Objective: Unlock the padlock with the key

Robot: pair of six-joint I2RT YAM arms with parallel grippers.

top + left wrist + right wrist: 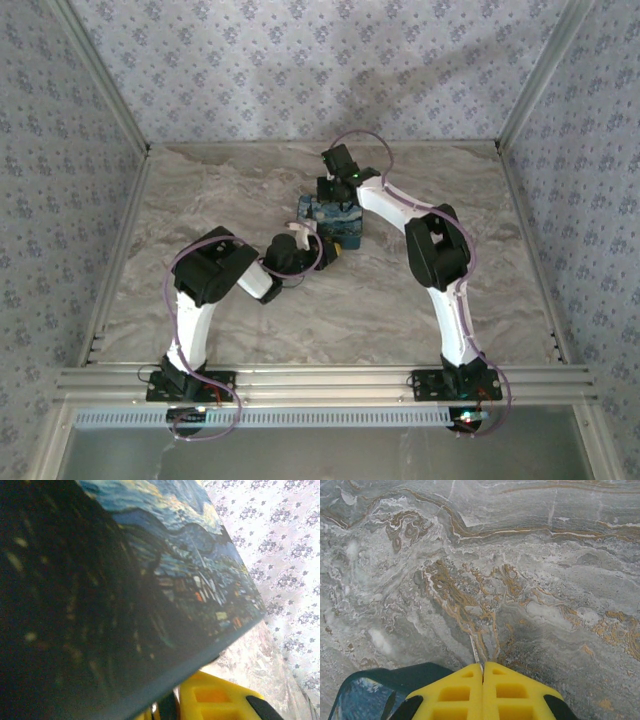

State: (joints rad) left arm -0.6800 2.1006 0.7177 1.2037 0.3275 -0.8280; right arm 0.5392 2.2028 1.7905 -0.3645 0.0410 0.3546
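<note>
A box [330, 216] sits near the middle of the counter [250, 320], a squarish blue block whose slightly longer side runs roughly left to right in the overhead view. It lies between our two arms. The left pincer [333, 247] comes at its near face from the side of the bases, and the right pincer [483, 687] reaches down at its far edge. In the left wrist view the printed face is very close above a yellow fingertip [215, 700], so the box is just ahead of that pincer. Its jaws stand a little apart. The right pincer's jaws are pressed together. A thin pale sliver [475, 655] shows at their seam, perhaps the key's blade, though we cannot be sure. Both arms are about equally near. We judge the next move turns on finding the keyhole, which we do not see.
</note>
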